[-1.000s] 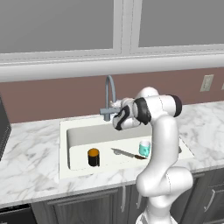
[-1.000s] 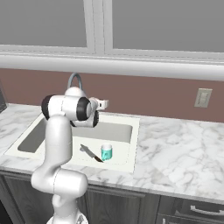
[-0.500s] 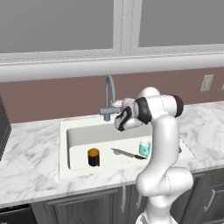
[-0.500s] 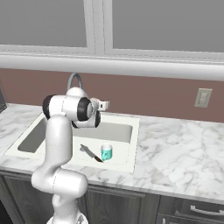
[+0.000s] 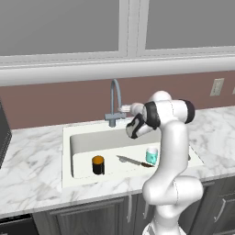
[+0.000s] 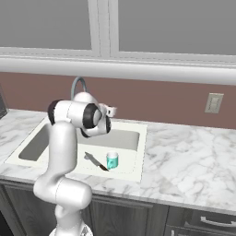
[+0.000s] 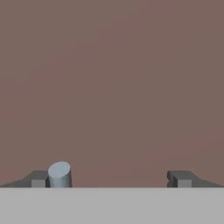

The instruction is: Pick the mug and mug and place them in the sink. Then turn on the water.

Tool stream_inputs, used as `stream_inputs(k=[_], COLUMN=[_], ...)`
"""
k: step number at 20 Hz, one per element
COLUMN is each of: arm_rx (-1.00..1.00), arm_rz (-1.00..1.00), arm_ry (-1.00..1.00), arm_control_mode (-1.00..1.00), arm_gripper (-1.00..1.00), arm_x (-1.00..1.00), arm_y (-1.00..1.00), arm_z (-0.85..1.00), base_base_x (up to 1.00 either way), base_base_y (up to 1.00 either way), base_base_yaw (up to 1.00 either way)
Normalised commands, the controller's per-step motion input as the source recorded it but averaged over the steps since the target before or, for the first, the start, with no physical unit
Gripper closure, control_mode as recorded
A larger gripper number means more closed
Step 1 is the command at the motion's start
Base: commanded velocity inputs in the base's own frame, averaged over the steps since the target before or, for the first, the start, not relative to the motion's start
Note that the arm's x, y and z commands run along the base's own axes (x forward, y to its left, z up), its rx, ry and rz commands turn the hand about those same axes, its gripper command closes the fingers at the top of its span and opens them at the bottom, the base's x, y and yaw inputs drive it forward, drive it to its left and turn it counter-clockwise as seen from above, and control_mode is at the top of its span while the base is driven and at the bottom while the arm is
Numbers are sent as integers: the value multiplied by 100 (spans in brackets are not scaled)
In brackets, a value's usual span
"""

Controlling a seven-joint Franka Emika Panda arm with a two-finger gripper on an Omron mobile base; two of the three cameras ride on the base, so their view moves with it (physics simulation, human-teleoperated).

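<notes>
Both mugs are down in the sink: black mug toward its left front, teal mug toward its right front, each upright and well apart from the other. A knife lies flat on the basin floor between them, nearer the teal one. Nothing else in the basin that I can make out; no water running.

What is left, I judge, is the tap. The faucet is a slim grey gooseneck at the back rim, with a small lever near its base. I expect rigid metal, smooth and a bit slippery, and the lever short, so little to catch on. I'd push on the lever's free end with one finger rather than pinch it; a sideways nudge should do, and the neck itself is best left alone.

My claw sits up at the back of the sink, just beside the lever, jaws spread wide and holding nothing. In the hand view a grey cylinder end sits against the left fingertip; I take it for the lever tip, but cannot be sure whether it is touching.

The marble table around the basin carries none of the task's things.
</notes>
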Motion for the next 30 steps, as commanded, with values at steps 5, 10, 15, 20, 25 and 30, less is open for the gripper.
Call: stream_inputs(k=[5, 10, 15, 20, 25, 30], arm_rx=[1, 1, 4, 5, 5, 7], arm_rz=[13, 12, 9, 8, 3, -1], arm_ry=[-1, -4, -8, -7, -9, -9], arm_control_mode=[-100, -100, -100, -100, -100, -100], arm_gripper=[-100, -100, -100, -100, -100, -100], arm_x=[-3, 0, 0, 0, 0, 0], arm_y=[-59, -58, -64, -70, -66, -52], arm_z=[0, -2, -1, 0, -8, -4], base_base_x=[0, 0, 0, 0, 0, 0], base_base_y=[0, 0, 0, 0, 0, 0], base_base_yaw=[0, 0, 0, 0, 0, 0])
